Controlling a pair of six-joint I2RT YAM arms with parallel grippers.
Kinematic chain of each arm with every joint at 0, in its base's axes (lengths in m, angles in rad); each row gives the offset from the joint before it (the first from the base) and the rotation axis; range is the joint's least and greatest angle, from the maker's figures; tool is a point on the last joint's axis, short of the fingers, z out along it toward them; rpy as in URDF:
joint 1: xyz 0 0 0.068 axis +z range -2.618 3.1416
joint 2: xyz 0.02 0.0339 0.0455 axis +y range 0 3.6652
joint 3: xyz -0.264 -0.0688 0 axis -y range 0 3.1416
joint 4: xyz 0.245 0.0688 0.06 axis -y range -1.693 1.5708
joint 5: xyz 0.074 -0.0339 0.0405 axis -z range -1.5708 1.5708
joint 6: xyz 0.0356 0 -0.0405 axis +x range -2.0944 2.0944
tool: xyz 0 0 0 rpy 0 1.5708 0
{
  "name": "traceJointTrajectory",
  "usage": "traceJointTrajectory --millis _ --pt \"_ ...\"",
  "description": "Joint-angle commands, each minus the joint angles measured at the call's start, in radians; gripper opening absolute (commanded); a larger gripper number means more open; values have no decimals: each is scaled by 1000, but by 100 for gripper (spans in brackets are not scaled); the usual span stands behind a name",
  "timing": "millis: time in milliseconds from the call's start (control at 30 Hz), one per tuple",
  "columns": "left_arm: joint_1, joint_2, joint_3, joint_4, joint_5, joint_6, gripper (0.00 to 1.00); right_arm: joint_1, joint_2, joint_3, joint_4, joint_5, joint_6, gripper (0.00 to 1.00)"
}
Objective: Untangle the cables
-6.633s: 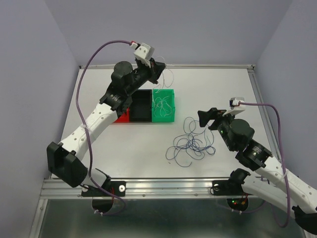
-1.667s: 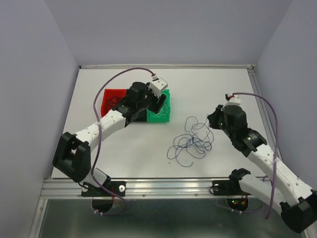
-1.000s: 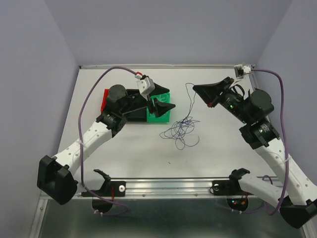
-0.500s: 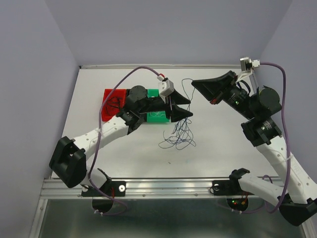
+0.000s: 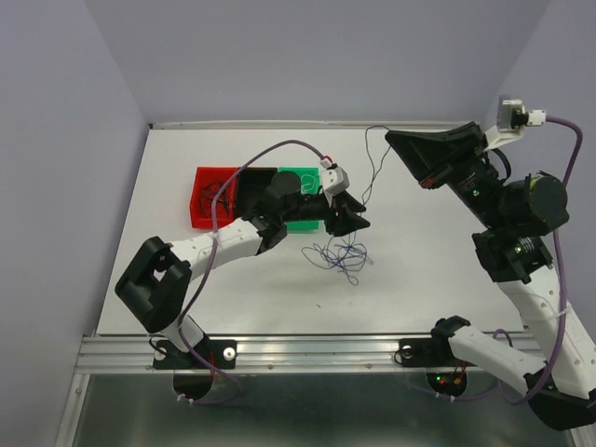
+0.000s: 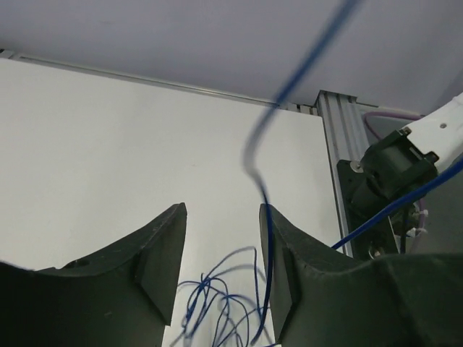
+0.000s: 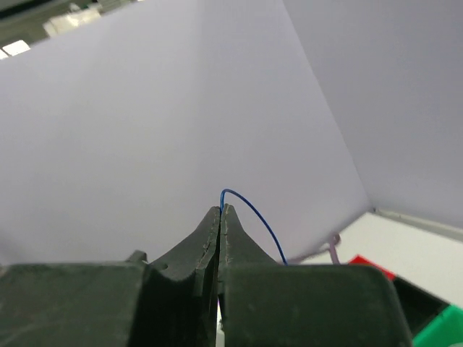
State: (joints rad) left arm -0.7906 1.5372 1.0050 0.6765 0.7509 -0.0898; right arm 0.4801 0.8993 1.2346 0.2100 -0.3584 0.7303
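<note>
The cables (image 5: 341, 257) lie in a loose heap on the white table (image 5: 438, 242), near the green bin (image 5: 296, 174). One blue strand (image 6: 291, 84) climbs out of the heap to the right gripper (image 7: 221, 210), raised high, its jaws pinched tight on the strand partway along. The left gripper (image 6: 221, 217) hangs low over the heap with its jaws partly apart (the strand runs through the gap, close against one finger).
</note>
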Motion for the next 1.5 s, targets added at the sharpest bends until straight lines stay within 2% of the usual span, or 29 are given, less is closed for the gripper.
traceJointTrajectory --millis 0,167,267,400,600,833,933,967,1000,1067,1133,1233,1367,1467 --pt "-10 52 -14 17 -28 45 55 8 -20 141 178 88 37 1" --pt "-44 130 3 -17 -67 84 54 8 48 265 243 124 75 1" --pt "-45 123 12 -34 -81 79 53 9 73 321 243 122 83 1" --pt "-45 49 -22 -31 -119 108 53 9 61 296 270 172 84 1" --pt "-39 -12 -34 -41 -62 101 53 9 43 249 272 208 70 1" --pt "31 -130 -78 -35 10 93 65 8 32 230 272 222 63 1" --pt "80 -160 -97 0 37 24 69 9 38 239 272 216 66 1" --pt "103 -160 -106 68 80 0 73 8 39 244 272 211 69 1" --pt "122 -160 -135 130 207 -74 76 8 46 247 272 208 72 1" --pt "140 -167 -167 265 342 -117 95 8 50 256 272 194 73 1" --pt "113 -211 -181 267 352 -81 99 8 56 256 273 190 81 1" --pt "74 -268 -204 193 285 42 99 8 58 250 279 188 89 1" --pt "18 -325 -209 149 200 84 99 8 70 240 299 182 106 1" --pt "-21 -307 -175 149 134 84 99 8 88 230 333 170 133 1"
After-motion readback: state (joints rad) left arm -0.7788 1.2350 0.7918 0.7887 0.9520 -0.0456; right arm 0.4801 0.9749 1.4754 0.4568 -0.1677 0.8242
